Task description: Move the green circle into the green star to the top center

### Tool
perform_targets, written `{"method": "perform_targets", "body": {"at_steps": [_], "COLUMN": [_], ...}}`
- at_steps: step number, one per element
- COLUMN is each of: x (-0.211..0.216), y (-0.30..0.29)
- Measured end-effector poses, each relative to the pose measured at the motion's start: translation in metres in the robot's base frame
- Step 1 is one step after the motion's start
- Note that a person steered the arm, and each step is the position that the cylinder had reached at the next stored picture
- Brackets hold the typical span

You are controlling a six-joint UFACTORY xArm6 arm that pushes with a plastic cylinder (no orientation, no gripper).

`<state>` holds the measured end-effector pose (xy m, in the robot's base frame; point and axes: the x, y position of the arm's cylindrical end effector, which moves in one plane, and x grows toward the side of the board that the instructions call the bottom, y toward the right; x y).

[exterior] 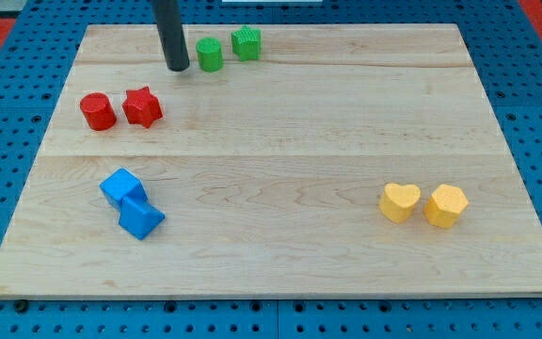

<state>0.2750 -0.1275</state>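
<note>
The green circle (pixel 210 54) stands near the view's top centre on the wooden board (pixel 280 160). The green star (pixel 246 42) is just to its right and slightly higher, a small gap between them. My tip (pixel 177 67) rests on the board a little to the left of the green circle, not touching it.
A red circle (pixel 97 111) and a red star (pixel 142 105) sit side by side at the left. Two blue blocks (pixel 130 204) touch at the lower left. A yellow heart (pixel 400 201) and a yellow hexagon (pixel 446 205) sit at the lower right.
</note>
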Motion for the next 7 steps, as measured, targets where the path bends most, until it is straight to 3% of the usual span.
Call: {"method": "perform_targets", "body": {"at_steps": [1,2,3,4,5,6,7], "x": [-0.002,-0.017,0.001,0.067,0.140,0.185,0.180], "y": [0.038,0.051,0.039,0.104,0.065,0.050,0.053]}}
